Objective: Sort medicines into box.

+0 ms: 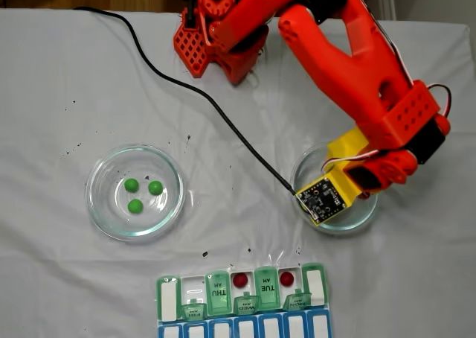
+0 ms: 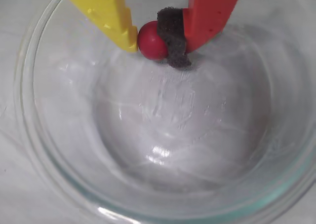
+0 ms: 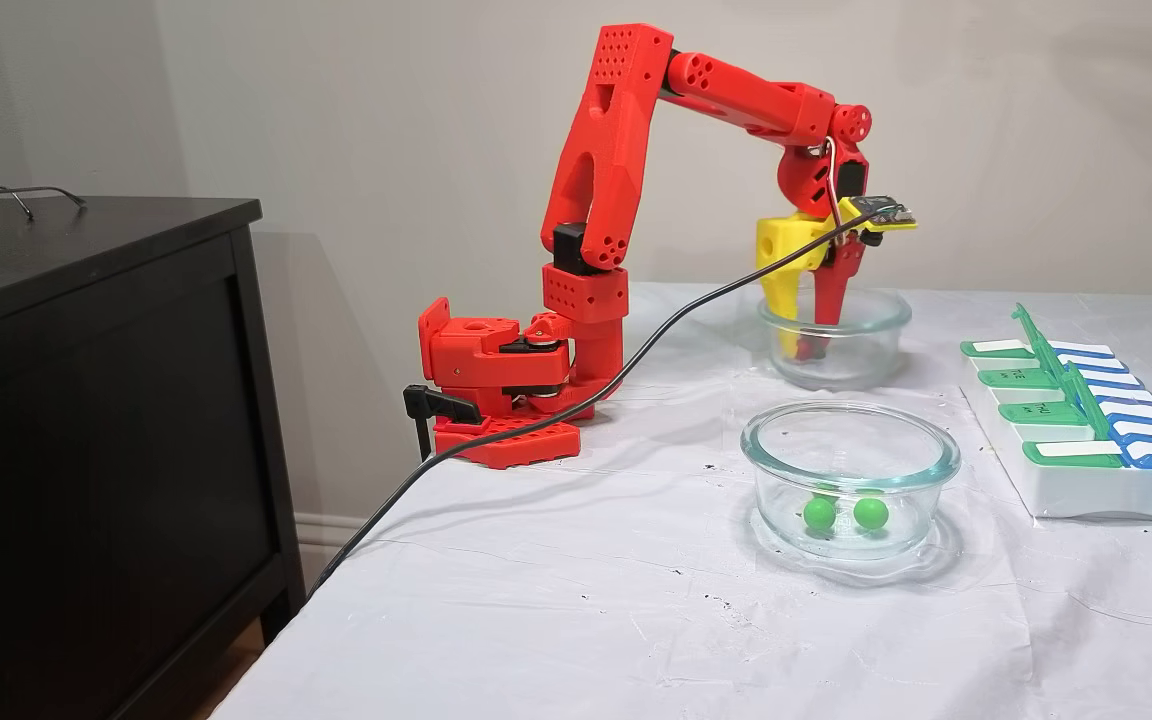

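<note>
In the wrist view my gripper point(image 2: 154, 49) is shut on a dark red pill point(image 2: 151, 40), pinched between the yellow finger point(image 2: 111, 12) and the red finger's black pad point(image 2: 173, 36), just above the floor of a clear glass dish point(image 2: 44, 150). A fixed view shows the gripper point(image 3: 805, 350) reaching down into that far dish point(image 3: 881, 310). Three green pills point(image 1: 140, 192) lie in the left dish point(image 1: 100, 208). The box point(image 1: 169, 297) sits at the near table edge with two red pills point(image 1: 240, 280) point(image 1: 288, 280) in open compartments.
A black cable point(image 1: 216, 111) runs across the white cloth to the wrist camera board point(image 1: 323, 196). The arm base point(image 1: 216, 40) stands at the back. A black cabinet point(image 3: 86, 400) stands beside the table's edge.
</note>
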